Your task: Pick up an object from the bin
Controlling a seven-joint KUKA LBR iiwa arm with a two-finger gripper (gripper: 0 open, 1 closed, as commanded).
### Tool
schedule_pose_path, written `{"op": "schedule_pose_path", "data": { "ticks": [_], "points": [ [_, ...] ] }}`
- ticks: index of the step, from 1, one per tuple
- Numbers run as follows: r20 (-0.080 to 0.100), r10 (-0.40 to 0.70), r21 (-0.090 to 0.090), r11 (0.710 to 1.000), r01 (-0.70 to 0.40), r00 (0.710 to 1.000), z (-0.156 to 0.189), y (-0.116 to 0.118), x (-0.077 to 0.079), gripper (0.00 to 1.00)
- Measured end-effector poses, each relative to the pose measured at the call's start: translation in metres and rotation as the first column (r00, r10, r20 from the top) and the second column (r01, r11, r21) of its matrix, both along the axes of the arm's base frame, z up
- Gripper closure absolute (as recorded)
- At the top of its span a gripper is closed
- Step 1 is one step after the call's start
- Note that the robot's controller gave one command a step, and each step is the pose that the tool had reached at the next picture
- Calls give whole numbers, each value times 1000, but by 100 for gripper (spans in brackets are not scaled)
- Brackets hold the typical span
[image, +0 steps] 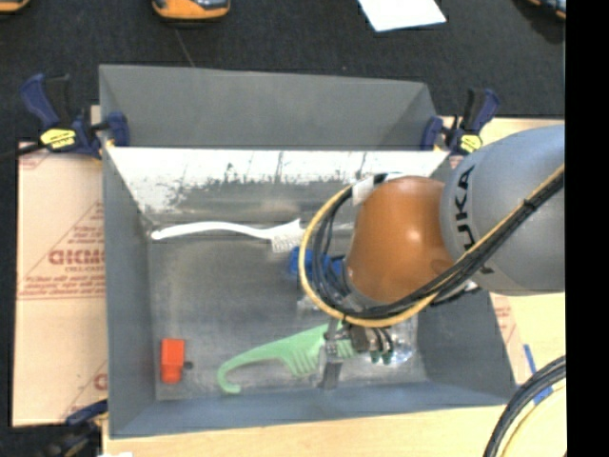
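My gripper [333, 358] is low in the bin's front right part, under the orange wrist cover. It sits at the right, toothed end of a green plastic comb [274, 355] with a curved handle, which lies along the front of the bin floor. Whether the gripper holds the comb is hidden. A small blue thing [328, 270] lies just behind the gripper, partly covered by the cables. Something shiny and clear [398, 350] lies right of the gripper.
A white toothbrush [224, 229] lies along the back wall, its head pointing right. A small orange block [172, 360] stands in the front left corner. The arm and its cables cover the bin's right half.
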State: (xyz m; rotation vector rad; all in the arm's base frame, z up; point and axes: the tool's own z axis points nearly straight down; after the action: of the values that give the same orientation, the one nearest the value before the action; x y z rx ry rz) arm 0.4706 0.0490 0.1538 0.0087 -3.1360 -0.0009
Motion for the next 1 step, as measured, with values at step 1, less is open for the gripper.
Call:
{"op": "schedule_pose_path", "data": {
  "ticks": [1],
  "points": [
    [8,-3,0,1000,3,1000,3,0,2,0]
  ]
}}
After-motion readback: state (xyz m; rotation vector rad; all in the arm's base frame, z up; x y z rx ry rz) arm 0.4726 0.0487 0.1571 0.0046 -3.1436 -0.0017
